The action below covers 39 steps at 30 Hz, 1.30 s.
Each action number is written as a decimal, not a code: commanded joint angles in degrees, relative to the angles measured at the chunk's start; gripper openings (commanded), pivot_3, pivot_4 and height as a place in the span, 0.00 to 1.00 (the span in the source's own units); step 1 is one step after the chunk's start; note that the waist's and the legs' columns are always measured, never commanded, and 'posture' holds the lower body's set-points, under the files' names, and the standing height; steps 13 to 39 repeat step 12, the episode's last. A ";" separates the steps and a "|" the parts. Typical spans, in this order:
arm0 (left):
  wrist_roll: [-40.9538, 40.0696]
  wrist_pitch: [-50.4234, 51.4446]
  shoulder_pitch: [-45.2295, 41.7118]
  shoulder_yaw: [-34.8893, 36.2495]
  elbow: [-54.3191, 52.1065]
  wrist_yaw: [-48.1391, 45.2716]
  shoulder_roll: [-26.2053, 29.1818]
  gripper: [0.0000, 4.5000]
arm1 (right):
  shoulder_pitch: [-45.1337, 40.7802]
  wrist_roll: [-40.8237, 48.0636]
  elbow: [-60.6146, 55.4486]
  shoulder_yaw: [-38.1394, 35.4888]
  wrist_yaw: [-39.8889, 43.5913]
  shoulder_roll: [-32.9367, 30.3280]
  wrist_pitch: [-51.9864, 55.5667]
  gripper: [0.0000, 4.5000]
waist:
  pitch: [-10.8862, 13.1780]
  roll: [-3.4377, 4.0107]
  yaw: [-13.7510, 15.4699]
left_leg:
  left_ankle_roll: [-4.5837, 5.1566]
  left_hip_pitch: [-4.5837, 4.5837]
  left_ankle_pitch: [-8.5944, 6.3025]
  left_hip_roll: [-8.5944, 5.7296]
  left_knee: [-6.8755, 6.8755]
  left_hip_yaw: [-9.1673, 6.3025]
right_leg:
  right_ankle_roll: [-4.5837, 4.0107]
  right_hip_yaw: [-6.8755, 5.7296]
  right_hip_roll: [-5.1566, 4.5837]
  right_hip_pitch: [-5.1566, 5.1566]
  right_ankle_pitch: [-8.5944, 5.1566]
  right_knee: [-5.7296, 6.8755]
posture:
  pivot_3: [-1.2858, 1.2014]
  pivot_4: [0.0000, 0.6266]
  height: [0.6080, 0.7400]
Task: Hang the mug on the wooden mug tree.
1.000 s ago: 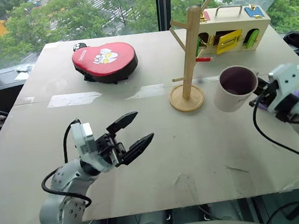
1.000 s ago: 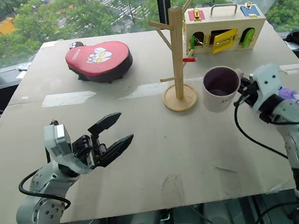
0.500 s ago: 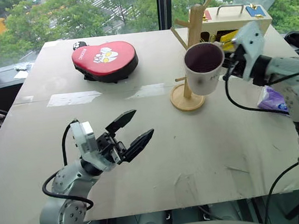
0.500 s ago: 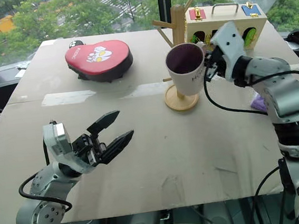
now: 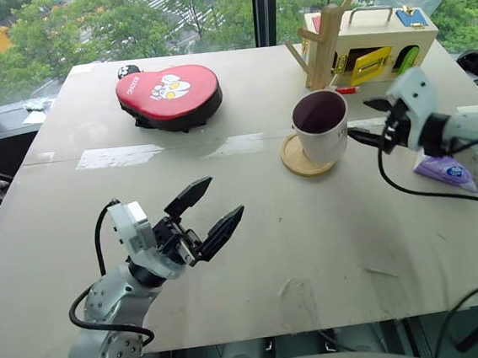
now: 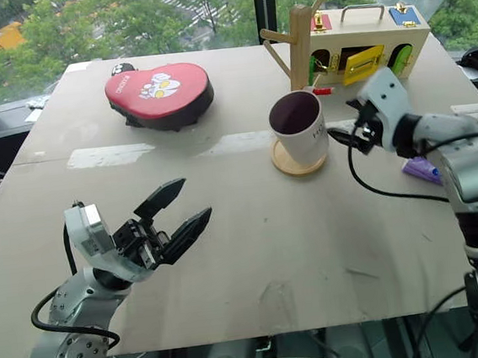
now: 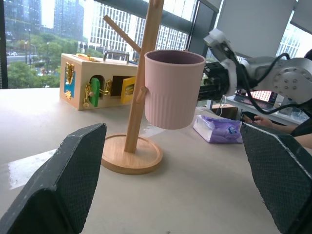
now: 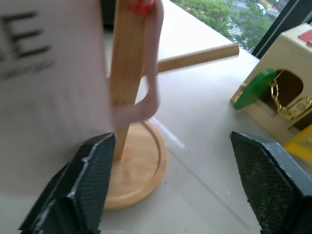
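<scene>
Already the mug (image 7: 174, 87) hangs off a low peg of the wooden mug tree (image 7: 141, 92) above its base, w/ the right claw (image 5: 375, 123) spread empty at its 3 o'clock, so any snag on the handle could tip both; left claw (image 5: 207, 212) wide, holding nothing.

One mug (image 5: 321, 127) sits just right of centre in the upper half of the left eye view, against one wooden mug tree (image 5: 324, 45). One red pad (image 5: 168, 97) lies at the upper left of the table (image 5: 313, 239), with one small black item (image 5: 127, 71) at its far edge. One wooden box (image 5: 374, 43) with a handle stands at the upper right, and one purple packet (image 5: 446, 169) lies at the right edge. Two grippers show: the left gripper (image 5: 205, 218) at lower left and the right gripper (image 5: 367, 123) at mid right.
</scene>
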 commanded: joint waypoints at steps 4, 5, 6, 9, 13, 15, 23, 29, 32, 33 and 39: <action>0.73 -0.40 5.12 2.79 -0.94 -1.46 3.36 1.00 | 21.02 3.15 -7.49 -15.32 2.35 -1.05 -5.11 0.82 | 0.00 0.01 0.01 | 0.00 0.03 0.00 0.03 -0.03 -0.02 | -0.02 0.06 0.00 -0.03 -0.01 0.04 | 0.52 0.24 0.95; 1.04 -0.37 6.69 3.58 -0.20 -2.04 4.12 1.00 | 25.83 2.94 -8.18 -17.50 2.91 -0.81 -6.17 0.82 | -0.02 -0.02 0.16 | 0.02 0.04 -0.01 0.03 -0.02 -0.03 | -0.03 0.08 0.01 -0.02 -0.02 0.04 | 0.52 0.24 0.95; 1.22 -0.44 7.73 4.06 0.29 -2.39 4.65 1.00 | 29.10 2.93 -8.71 -18.90 3.20 -0.70 -7.01 0.82 | -0.04 -0.06 0.13 | 0.08 0.03 -0.05 0.03 -0.03 -0.07 | -0.03 0.06 0.00 0.00 -0.03 0.04 | 0.52 0.24 0.95; 3.83 -0.45 9.13 4.20 2.32 -2.28 6.30 1.00 | 37.90 2.99 -9.96 -21.41 4.29 0.52 -10.38 0.82 | 0.00 0.04 0.04 | 0.01 0.05 -0.02 0.03 -0.02 -0.04 | -0.03 0.11 0.02 0.01 -0.04 0.01 | 0.52 0.24 0.95; 5.62 1.13 8.06 2.83 3.96 -2.10 8.07 1.00 | 40.93 2.64 -9.67 -20.86 3.53 2.20 -12.90 0.82 | -0.01 0.02 -0.16 | 0.25 0.16 -0.17 0.10 -0.02 -0.01 | -0.20 0.11 0.06 0.01 -0.15 0.00 | 0.52 0.24 0.95; 5.62 1.13 8.06 2.83 3.96 -2.10 8.07 1.00 | 40.93 2.64 -9.67 -20.86 3.53 2.20 -12.90 0.82 | -0.01 0.02 -0.16 | 0.25 0.16 -0.17 0.10 -0.02 -0.01 | -0.20 0.11 0.06 0.01 -0.15 0.00 | 0.52 0.24 0.95; 5.62 1.13 8.06 2.83 3.96 -2.10 8.07 1.00 | 40.93 2.64 -9.67 -20.86 3.53 2.20 -12.90 0.82 | -0.01 0.02 -0.16 | 0.25 0.16 -0.17 0.10 -0.02 -0.01 | -0.20 0.11 0.06 0.01 -0.15 0.00 | 0.52 0.24 0.95; 5.62 1.13 8.06 2.83 3.96 -2.10 8.07 1.00 | 40.93 2.64 -9.67 -20.86 3.53 2.20 -12.90 0.82 | -0.01 0.02 -0.16 | 0.25 0.16 -0.17 0.10 -0.02 -0.01 | -0.20 0.11 0.06 0.01 -0.15 0.00 | 0.52 0.24 0.95; 5.62 1.13 8.06 2.83 3.96 -2.10 8.07 1.00 | 40.93 2.64 -9.67 -20.86 3.53 2.20 -12.90 0.82 | -0.01 0.02 -0.16 | 0.25 0.16 -0.17 0.10 -0.02 -0.01 | -0.20 0.11 0.06 0.01 -0.15 0.00 | 0.52 0.24 0.95; 5.62 1.13 8.06 2.83 3.96 -2.10 8.07 1.00 | 40.93 2.64 -9.67 -20.86 3.53 2.20 -12.90 0.82 | -0.01 0.02 -0.16 | 0.25 0.16 -0.17 0.10 -0.02 -0.01 | -0.20 0.11 0.06 0.01 -0.15 0.00 | 0.52 0.24 0.95; 5.62 1.13 8.06 2.83 3.96 -2.10 8.07 1.00 | 40.93 2.64 -9.67 -20.86 3.53 2.20 -12.90 0.82 | -0.01 0.02 -0.16 | 0.25 0.16 -0.17 0.10 -0.02 -0.01 | -0.20 0.11 0.06 0.01 -0.15 0.00 | 0.52 0.24 0.95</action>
